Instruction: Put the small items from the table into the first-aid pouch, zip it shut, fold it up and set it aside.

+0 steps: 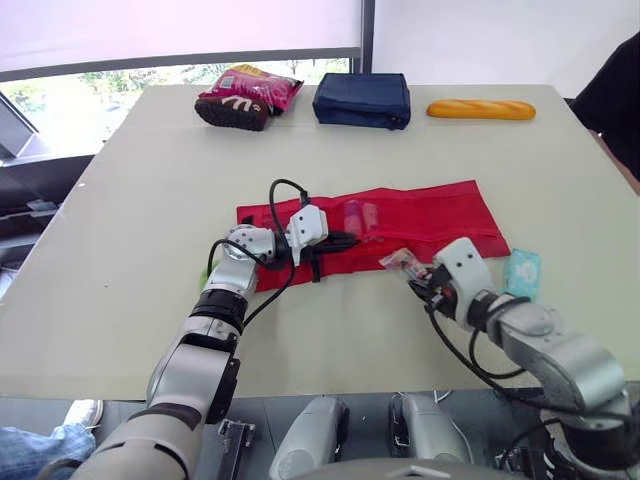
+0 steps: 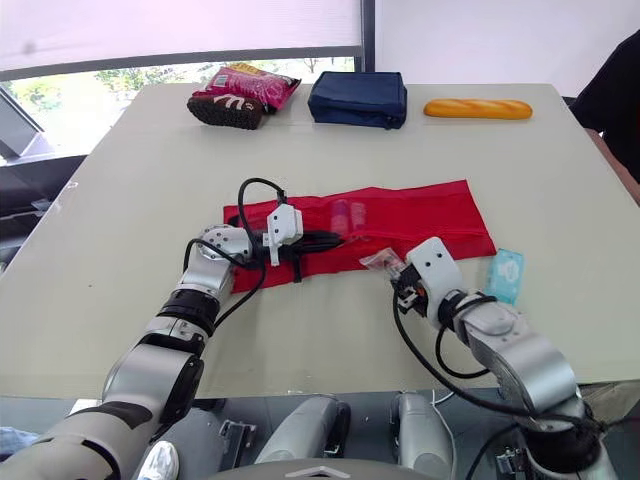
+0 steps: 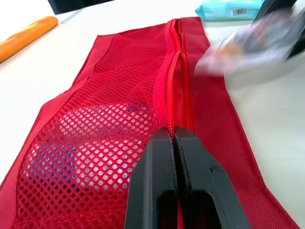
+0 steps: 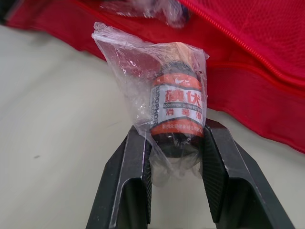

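Right wrist view: the right pincer point(image 4: 176, 130) pinches a small plastic-wrapped dark bottle point(image 4: 177, 102) with an orange-and-white label, over the pale surface point(image 1: 130, 180) beside the near edge of the long red mesh first-aid pouch point(image 1: 430, 212). That pouch lies flat across the surface's middle. The left pincer point(image 3: 172, 134) is pressed together, its tips at the pouch's zip line. A flat teal packet point(image 1: 522, 272) lies just off the pouch's right end.
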You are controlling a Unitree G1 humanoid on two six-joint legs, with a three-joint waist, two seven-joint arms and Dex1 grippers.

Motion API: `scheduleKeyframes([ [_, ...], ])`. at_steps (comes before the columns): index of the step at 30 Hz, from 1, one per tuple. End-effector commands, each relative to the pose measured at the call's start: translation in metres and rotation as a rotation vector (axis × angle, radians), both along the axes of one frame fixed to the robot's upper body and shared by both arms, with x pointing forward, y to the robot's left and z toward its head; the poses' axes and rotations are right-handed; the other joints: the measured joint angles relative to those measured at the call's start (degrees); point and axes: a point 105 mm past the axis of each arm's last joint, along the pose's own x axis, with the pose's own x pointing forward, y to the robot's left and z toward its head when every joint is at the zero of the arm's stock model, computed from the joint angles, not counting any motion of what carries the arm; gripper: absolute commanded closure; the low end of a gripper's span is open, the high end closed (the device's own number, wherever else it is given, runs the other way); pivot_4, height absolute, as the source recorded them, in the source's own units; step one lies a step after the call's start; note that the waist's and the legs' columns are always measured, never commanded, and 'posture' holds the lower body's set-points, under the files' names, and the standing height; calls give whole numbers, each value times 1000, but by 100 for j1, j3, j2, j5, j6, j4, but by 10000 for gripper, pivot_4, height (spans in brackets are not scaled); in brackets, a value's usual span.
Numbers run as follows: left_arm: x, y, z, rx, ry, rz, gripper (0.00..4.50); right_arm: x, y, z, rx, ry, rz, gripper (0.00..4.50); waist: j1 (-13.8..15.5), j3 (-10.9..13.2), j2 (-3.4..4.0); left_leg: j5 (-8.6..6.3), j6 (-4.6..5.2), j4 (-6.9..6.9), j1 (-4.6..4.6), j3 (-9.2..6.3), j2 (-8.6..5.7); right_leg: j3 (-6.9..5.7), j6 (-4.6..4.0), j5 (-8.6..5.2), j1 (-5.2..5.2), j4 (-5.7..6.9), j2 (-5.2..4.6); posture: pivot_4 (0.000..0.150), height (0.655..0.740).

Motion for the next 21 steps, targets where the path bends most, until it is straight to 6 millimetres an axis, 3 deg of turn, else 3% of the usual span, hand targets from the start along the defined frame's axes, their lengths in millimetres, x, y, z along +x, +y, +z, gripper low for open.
scheduleKeyframes([
  [1, -3, -10, 12, -24, -43, -34, 45000, 12, 4, 5, -14, -44, -38, 36392, 0, 0, 0, 0, 0, 0, 0, 1, 0, 1, 0, 0, -2, 1, 0, 1500, 7395],
  [4, -7, -17, 11, -23, -43, -61, 45000, 34, 4, 10, 14, -89, -145, 36392, -19, 0, 0, 0, 0, 0, -1, 2, -1, 3, 0, 0, -2, 1, 0, 1500, 7395],
  [8, -11, -21, 8, -8, -38, -90, 45000, 44, 4, 12, 14, -121, -193, 36392, -17, -1, 2, 2, -2, 0, -1, 2, 0, 4, -1, 1, -6, 6, 2, 1500, 7395],
  [16, -18, -29, 3, 7, -32, -133, 45000, 54, 20, 28, 42, -202, -178, 36392, -30, -2, 3, 2, -3, 0, 0, 3, -2, 6, -1, 1, -6, 6, 3, 1500, 7395],
  [21, -18, -30, 3, 9, -32, -137, 45000, 47, 33, 30, 30, -204, -90, 36392, -32, -1, 3, 1, -2, -1, -1, 3, -2, 7, -1, 1, -8, 4, 3, 1500, 7395],
])
